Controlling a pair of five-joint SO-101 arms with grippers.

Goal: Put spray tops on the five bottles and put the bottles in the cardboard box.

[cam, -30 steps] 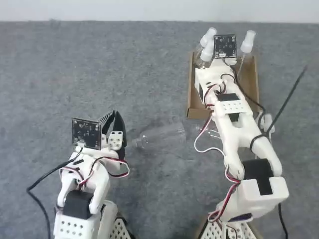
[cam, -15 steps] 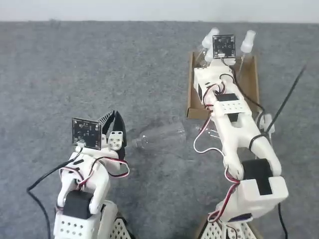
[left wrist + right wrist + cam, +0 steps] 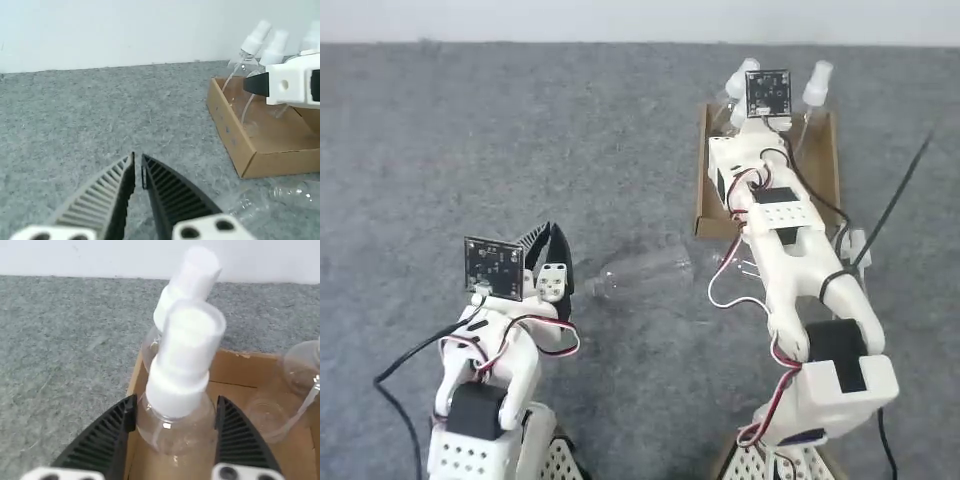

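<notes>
light: bright, even, diffuse | shadows: faint, soft on grey table (image 3: 440,130) | glare: small glints on lying bottles (image 3: 650,270)

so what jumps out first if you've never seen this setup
The right gripper is part open around an upright spray bottle with a white top at the edge of the cardboard box, beside other capped bottles standing inside. One clear bottle lies on its side on the grey carpet between the arms, just to the right of the shut left gripper.

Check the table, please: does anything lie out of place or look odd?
Yes. Two clear bottles lie on their sides on the grey mat, outside the cardboard box. No white spray top shows on them, while the upright bottles in the box have theirs.
</notes>
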